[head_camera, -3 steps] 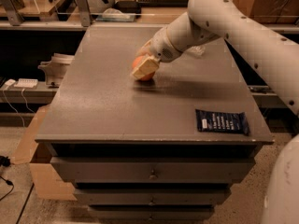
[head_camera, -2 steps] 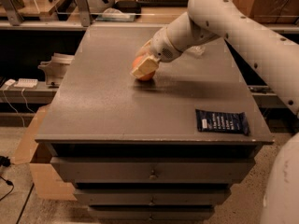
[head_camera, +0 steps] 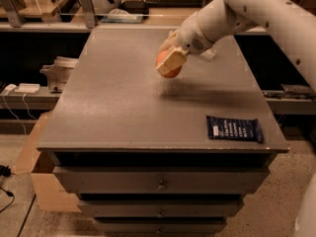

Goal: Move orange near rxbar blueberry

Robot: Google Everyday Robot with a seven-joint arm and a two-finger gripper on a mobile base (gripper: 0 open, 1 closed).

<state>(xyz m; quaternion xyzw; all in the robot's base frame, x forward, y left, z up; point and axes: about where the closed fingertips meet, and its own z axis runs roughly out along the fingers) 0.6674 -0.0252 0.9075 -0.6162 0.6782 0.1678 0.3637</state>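
Note:
The orange (head_camera: 170,71) is a round orange fruit held in my gripper (head_camera: 169,63), lifted a little above the grey tabletop (head_camera: 123,107) near its middle back. The cream fingers (head_camera: 171,61) are shut around the fruit and cover most of it. The rxbar blueberry (head_camera: 234,129), a flat dark navy wrapper with white print, lies on the table near the front right corner, well apart from the orange. My white arm reaches in from the upper right.
The table is a drawer cabinet with its front edge close to the bar. A clear plastic thing (head_camera: 210,53) lies behind the arm. Shelves (head_camera: 59,26) with clutter run along the back. A cardboard box (head_camera: 42,181) stands at the lower left.
My gripper has lifted the orange off the tabletop and carried it slightly right and up. The bar has not moved.

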